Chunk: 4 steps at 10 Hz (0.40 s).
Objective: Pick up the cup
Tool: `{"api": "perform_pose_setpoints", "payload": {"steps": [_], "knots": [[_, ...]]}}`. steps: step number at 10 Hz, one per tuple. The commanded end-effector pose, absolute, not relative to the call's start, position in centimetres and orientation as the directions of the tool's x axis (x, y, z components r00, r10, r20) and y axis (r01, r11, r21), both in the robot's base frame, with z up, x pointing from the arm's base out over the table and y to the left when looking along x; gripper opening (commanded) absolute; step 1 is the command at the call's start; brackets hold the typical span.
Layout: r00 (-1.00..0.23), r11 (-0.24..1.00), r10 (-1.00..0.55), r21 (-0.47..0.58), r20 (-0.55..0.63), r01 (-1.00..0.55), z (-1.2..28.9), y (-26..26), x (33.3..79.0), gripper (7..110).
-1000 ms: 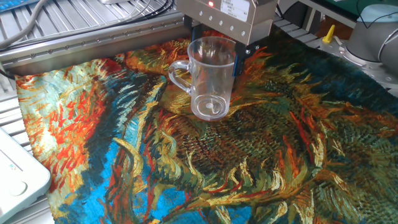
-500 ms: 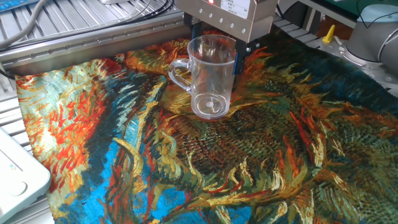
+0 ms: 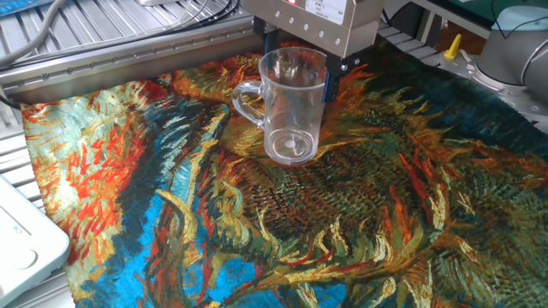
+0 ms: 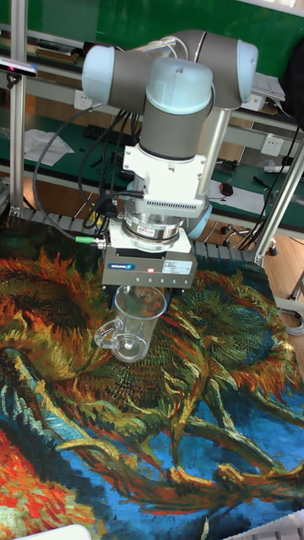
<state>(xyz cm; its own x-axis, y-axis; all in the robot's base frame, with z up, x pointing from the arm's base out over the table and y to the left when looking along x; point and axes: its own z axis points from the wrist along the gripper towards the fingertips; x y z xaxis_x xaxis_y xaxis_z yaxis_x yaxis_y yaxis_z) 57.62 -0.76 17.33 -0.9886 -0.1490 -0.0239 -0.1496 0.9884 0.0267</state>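
The cup (image 3: 291, 111) is a clear plastic mug at the back middle of the painted cloth, with its loop handle pointing left. It leans slightly, so its round base shows. In the tall fixed view the cup (image 4: 135, 325) hangs just under the arm's grey gripper body. My gripper (image 3: 298, 73) comes straight down from above and is shut on the cup near the rim. A dark finger (image 3: 326, 84) presses along the right wall. The other finger is mostly hidden behind the cup. I cannot tell whether the base touches the cloth.
A sunflower-patterned cloth (image 3: 385, 214) covers the table. Ribbed metal rails and cables (image 3: 111, 43) run along the back left. A white device (image 3: 21, 244) sits at the left front edge. A grey robot base (image 3: 514, 43) and a yellow part (image 3: 451, 47) stand at the back right.
The cup and gripper have risen a few pixels since one second ago. Between half a second ago and now almost nothing has moved.
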Motion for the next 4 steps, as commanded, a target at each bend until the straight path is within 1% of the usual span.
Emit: {"api": "perform_pose_setpoints", "payload": {"steps": [1, 4], "knots": [[-0.989, 0.989, -0.144, 0.039, -0.027, -0.145, 17.58, -0.46, 57.68, 88], [-0.989, 0.989, -0.144, 0.041, -0.023, -0.145, 17.70, -0.45, 57.49, 88]]}}
